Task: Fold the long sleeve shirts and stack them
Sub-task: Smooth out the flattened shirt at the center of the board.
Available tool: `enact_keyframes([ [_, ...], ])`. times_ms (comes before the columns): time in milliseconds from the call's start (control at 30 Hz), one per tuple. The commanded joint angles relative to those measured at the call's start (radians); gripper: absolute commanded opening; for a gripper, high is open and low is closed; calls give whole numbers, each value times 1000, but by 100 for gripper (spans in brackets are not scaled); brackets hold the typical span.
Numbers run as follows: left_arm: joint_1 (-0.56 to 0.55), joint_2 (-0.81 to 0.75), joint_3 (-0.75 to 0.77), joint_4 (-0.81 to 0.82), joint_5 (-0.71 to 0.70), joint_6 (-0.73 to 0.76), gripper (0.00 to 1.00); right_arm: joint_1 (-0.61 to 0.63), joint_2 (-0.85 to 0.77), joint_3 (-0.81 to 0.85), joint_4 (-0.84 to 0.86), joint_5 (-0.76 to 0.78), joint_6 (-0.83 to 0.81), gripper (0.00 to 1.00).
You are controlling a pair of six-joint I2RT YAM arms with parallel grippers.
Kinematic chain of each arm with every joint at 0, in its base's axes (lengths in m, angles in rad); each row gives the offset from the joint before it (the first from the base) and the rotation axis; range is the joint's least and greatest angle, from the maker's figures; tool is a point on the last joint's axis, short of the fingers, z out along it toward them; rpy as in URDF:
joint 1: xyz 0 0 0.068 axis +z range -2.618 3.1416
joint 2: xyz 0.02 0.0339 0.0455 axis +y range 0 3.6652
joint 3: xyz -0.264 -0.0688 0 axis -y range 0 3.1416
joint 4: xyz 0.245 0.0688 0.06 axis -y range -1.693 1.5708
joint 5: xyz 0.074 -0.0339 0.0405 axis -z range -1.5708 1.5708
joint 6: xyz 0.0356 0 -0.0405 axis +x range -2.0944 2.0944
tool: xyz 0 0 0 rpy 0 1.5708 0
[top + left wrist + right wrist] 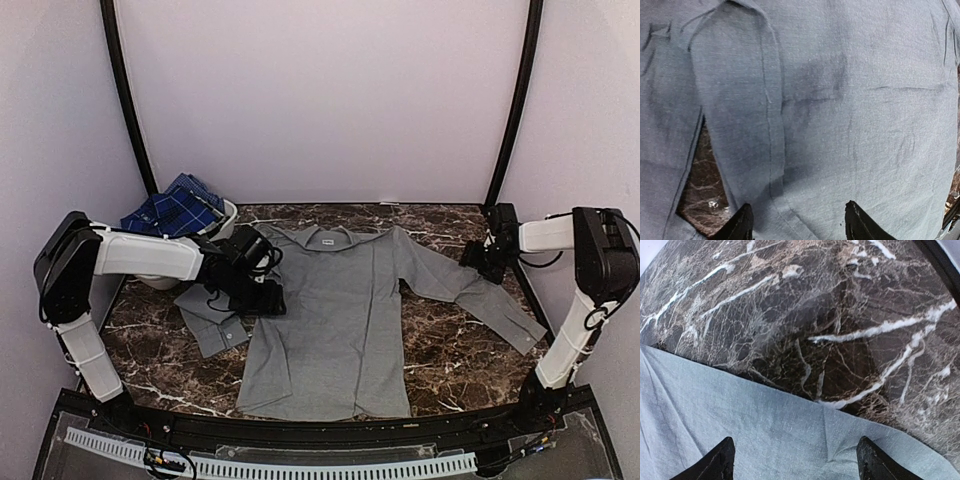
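**Grey shirt laid flat, both jaws released over its sleeves**
I see the grey shirt (330, 320) mid-tabletop (450, 360), collar up-frame, hem down-frame. My left jaws hover spread over its left armpit seam. My right jaws hover spread above the right sleeve (470, 290), which runs toward lower right. Neither holds cloth. The plaid shirt (175, 210) sits in the basket (228, 212), upper left.

Left arm (150, 255): white-cased, elbow raised at the left edge of the surface (450, 340), forearm stretched right and inward.
Left hand (262, 292): black, pointed down, jaws apart, nothing clamped.
Right arm (575, 300): upright at the right edge, forearm stretched left.
Right hand (487, 255): black, low, fingers (720, 462) spread wide, empty.
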Motion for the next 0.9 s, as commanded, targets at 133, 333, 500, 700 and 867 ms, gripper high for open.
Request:
enact_keyframes([
  [133, 29, -89, 3, -16, 20, 19, 61, 132, -21, 154, -94, 136, -90, 80],
  [333, 16, -80, 52, 72, 91, -4, 60, 355, 17, 226, -78, 115, -97, 71],
  [500, -27, 23, 151, 79, 91, -8, 60, 474, 137, 337, -75, 64, -88, 59],
  [700, -79, 118, 206, 103, 102, -29, 59, 498, 262, 403, -71, -19, -57, 51],
  [867, -113, 184, 237, 110, 119, -45, 59, 492, 309, 387, -68, -16, -60, 50],
])
